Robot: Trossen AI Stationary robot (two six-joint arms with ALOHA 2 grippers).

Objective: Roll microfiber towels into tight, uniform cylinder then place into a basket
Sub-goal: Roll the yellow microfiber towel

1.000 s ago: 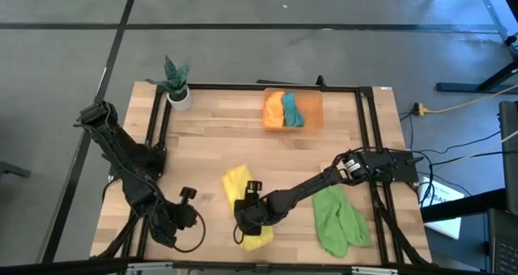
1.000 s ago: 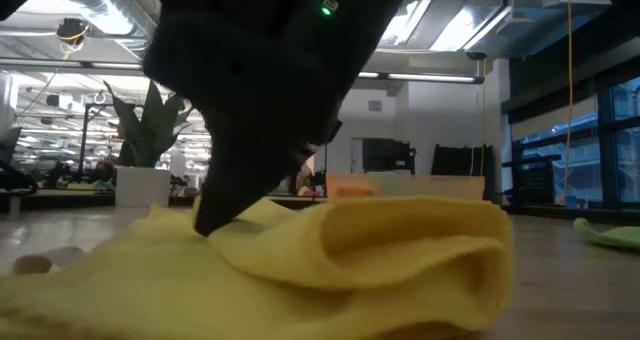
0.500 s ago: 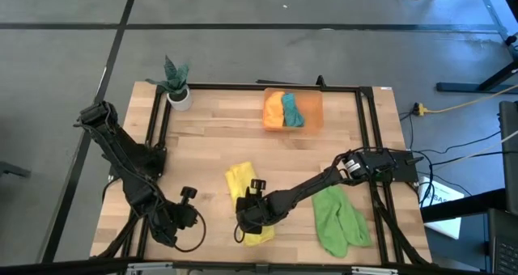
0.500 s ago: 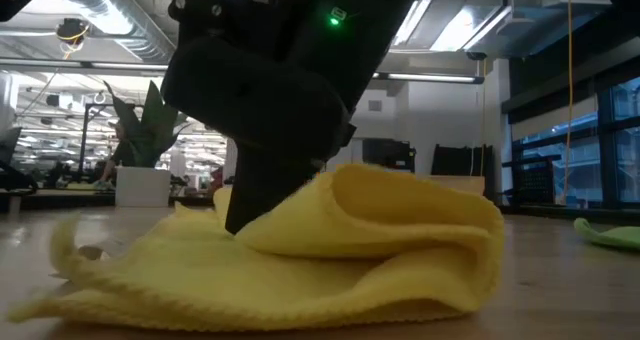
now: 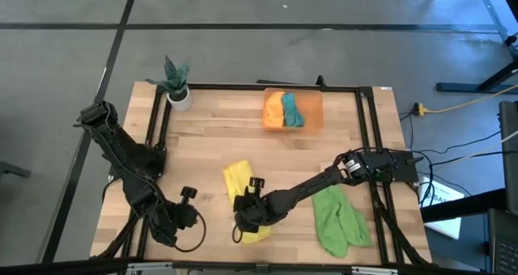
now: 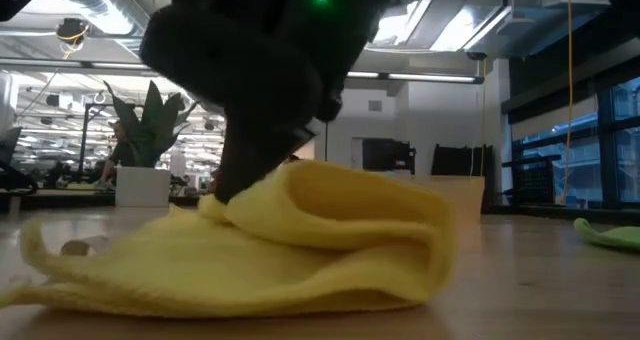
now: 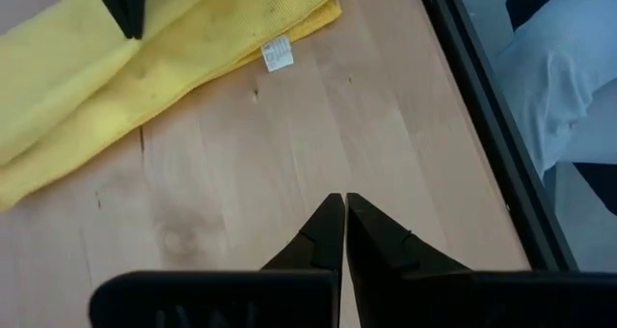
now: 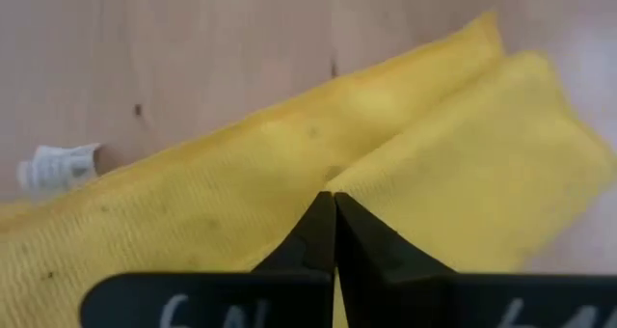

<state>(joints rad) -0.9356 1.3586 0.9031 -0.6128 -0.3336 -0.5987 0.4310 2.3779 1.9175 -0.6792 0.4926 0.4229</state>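
The yellow towel (image 5: 236, 186) lies folded on the wood near the table's front middle, its white tag (image 8: 58, 164) on the boards. My right gripper (image 5: 242, 224) stands over its near end, shut on a raised fold (image 6: 330, 205). My left gripper (image 7: 344, 212) hovers shut over bare wood to the towel's left, touching nothing. The orange basket (image 5: 314, 112) at the far middle holds an orange roll and a teal roll (image 5: 292, 109). A light green towel (image 5: 338, 218) lies crumpled at the front right. My right gripper pinches the edge of the yellow towel's folded-over upper layer (image 8: 362, 178) between its two fingers. The fingers (image 6: 232, 175) slant down from above. That fold (image 6: 300, 195) is raised in a hump, while the lower layers lie flat on the table.
A white pot with a green plant (image 5: 177, 89) stands at the far left corner. A black frame rail (image 5: 372, 137) runs round the table's edges. Bare wood lies between the yellow towel and the basket.
My right gripper has shut on the yellow towel's upper fold. The hump of cloth has bunched higher and its right end has drawn in toward the table's left, while the bottom layers have stayed flat on the wood.
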